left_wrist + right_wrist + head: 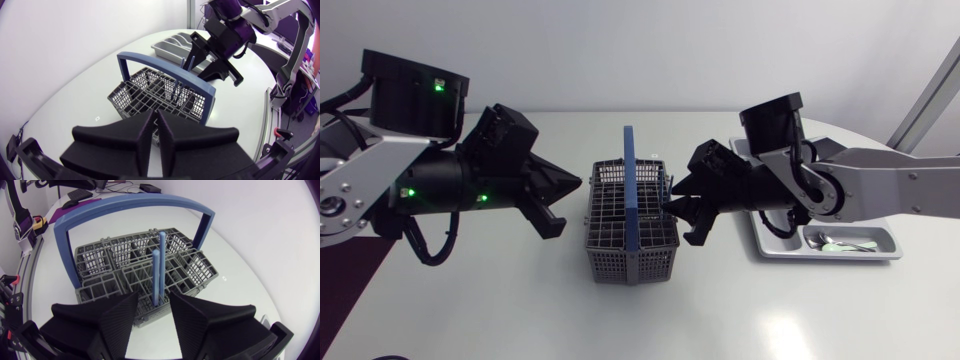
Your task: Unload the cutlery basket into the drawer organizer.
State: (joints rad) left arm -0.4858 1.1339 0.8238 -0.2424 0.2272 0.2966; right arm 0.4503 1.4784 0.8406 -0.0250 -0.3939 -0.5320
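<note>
A white table (720, 320) holds a grey cutlery basket (620, 262) at its middle. The grey drawer organizer (825, 256) lies under the right arm with spoons (840, 243) inside. The right claw (153, 296) is spread around an upright blue utensil handle (156, 270), apparently lining up a grasp, not pinching it. The left claw (156, 118) hangs beside the basket, closed and empty. No readable writing.

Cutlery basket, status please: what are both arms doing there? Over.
Left arm: jaws shut, empty, beside the basket. Right arm: jaws open, blue handles between them, ungripped. Organizer partly under right arm. Nothing in the way.
</note>
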